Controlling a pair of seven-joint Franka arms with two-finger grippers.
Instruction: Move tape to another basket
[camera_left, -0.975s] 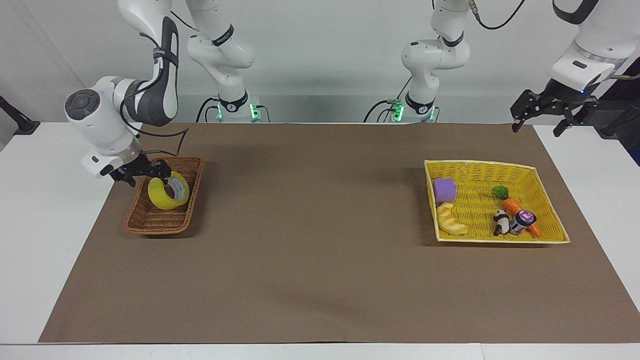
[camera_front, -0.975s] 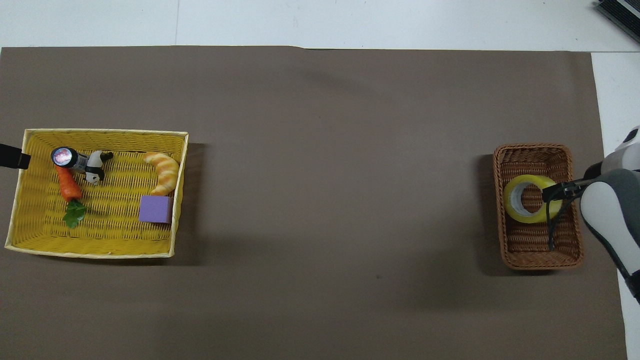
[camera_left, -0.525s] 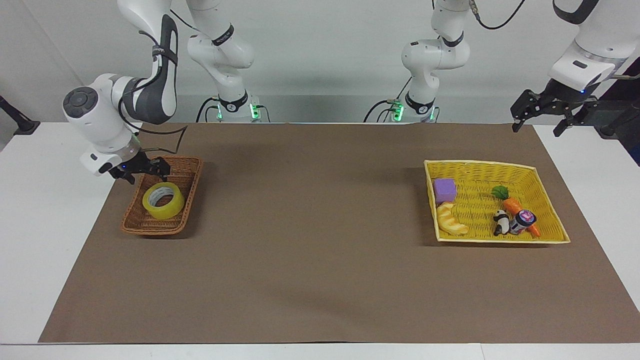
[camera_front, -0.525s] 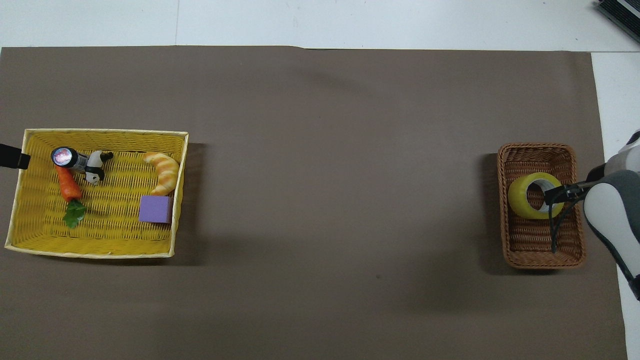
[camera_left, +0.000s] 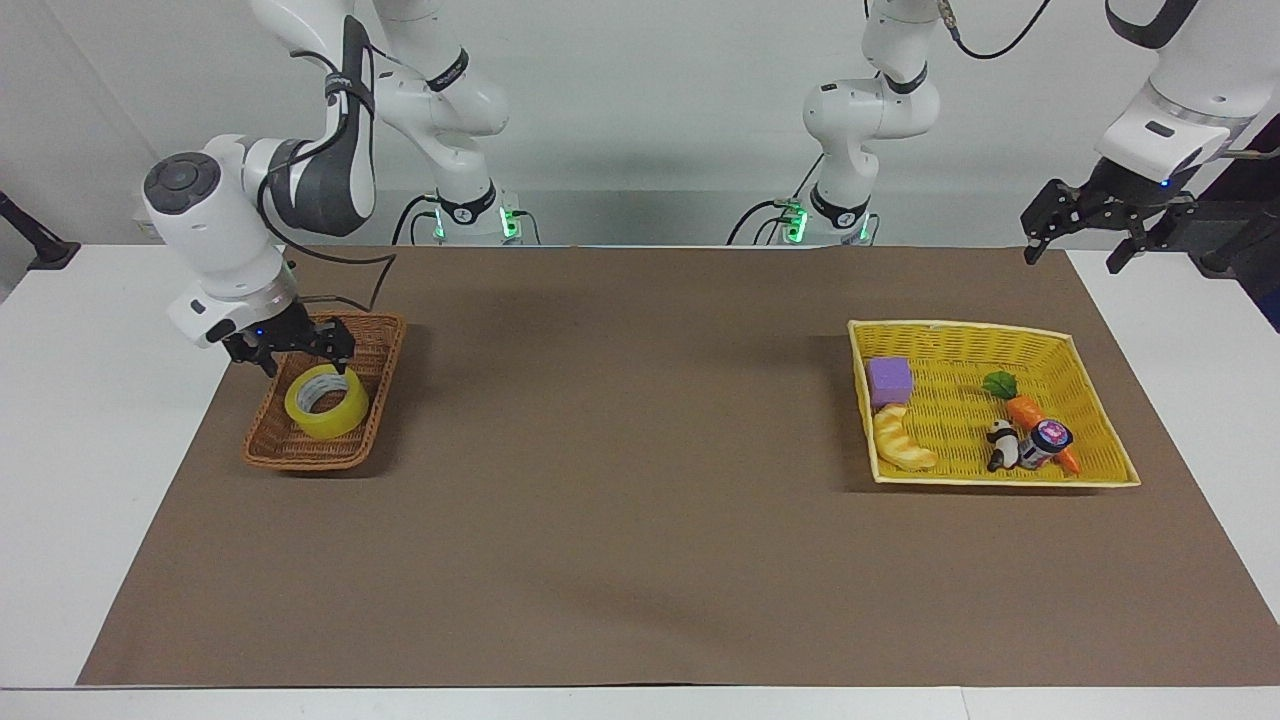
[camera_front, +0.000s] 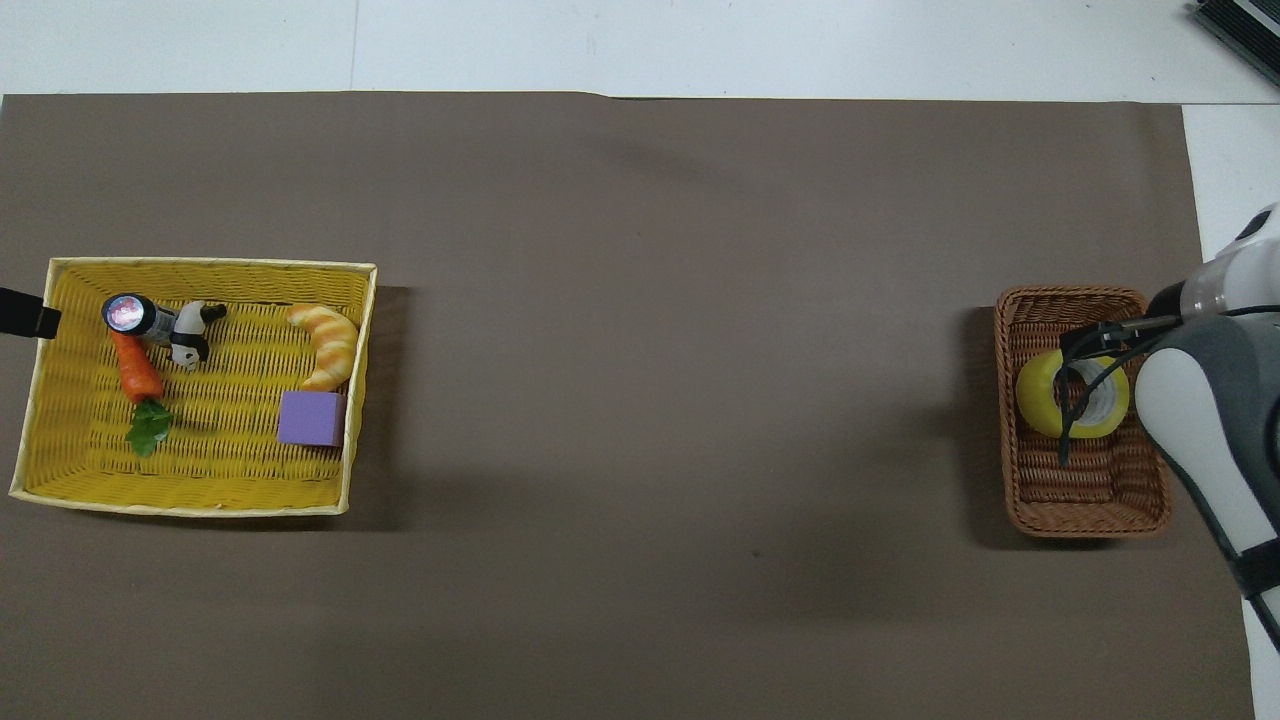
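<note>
Yellow packing tape (camera_left: 326, 402) lies flat in the brown wicker basket (camera_left: 283, 450) at the right arm's end; right gripper (camera_left: 291, 345) hangs open just above it. Lift straight up, clear of the rim. Left gripper (camera_left: 1083, 237) waits, open.

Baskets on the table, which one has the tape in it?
The brown wicker basket at the right arm's end; the tape lies inside. The yellow basket holds toys.

Yellow mesh basket (camera_left: 1100, 345), purple block (camera_left: 889, 380), croissant (camera_left: 902, 440), carrot (camera_left: 1035, 418), panda (camera_left: 1001, 444)
</note>
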